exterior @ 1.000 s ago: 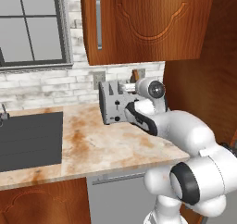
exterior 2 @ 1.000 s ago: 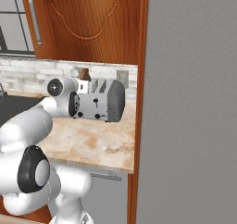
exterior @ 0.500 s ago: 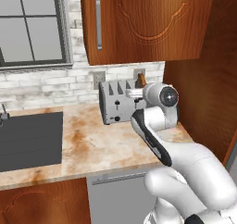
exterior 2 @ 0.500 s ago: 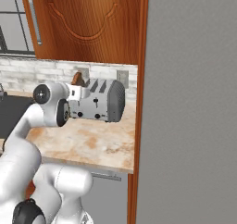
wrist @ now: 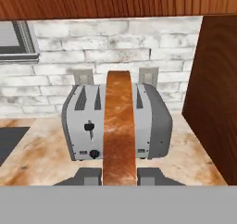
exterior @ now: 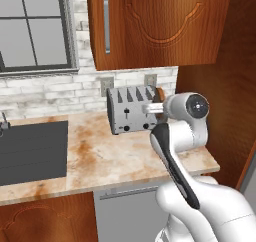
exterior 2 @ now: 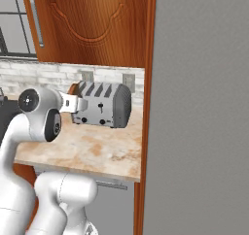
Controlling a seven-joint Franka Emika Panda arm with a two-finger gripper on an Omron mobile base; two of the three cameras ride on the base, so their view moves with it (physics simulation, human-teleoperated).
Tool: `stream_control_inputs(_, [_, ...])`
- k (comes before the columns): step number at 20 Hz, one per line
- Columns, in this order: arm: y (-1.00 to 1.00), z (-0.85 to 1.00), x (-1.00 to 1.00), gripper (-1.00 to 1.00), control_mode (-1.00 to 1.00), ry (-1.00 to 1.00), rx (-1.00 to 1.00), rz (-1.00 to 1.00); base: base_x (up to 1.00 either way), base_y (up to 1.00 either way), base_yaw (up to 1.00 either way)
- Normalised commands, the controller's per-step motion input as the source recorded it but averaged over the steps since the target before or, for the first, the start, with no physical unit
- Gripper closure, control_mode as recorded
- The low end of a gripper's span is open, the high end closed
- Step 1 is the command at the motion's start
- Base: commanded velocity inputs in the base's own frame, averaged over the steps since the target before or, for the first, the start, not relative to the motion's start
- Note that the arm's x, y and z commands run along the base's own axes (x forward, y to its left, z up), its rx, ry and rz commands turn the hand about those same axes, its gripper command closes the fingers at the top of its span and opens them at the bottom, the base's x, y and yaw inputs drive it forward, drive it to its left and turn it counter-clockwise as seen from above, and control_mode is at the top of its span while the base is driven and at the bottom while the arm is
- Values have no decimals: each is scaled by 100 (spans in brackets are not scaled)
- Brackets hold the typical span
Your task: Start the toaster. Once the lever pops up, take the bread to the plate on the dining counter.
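Claw pinching the bread edge-on between its fingers, toaster just behind.

toaster brushed matt metal; bread rough brown crust; worktop polished marble, probably; cabinets glossy wood.
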Motion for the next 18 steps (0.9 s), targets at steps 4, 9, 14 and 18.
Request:
stream_control_inputs(4, [0, 22, -66, 100, -100, 22, 0, 0, 0, 0, 0])
stream_control_inputs(9, [0, 11, -72, 100, -100, 19, 0, 0, 0, 0, 0])
stream_control_inputs(14, [0, 2, -67, 100, -100, 13, 0, 0, 0, 0, 0])
stream_control_inputs(18, [-3, 0, -45, 100, -100, 4, 0, 0, 0, 0, 0])
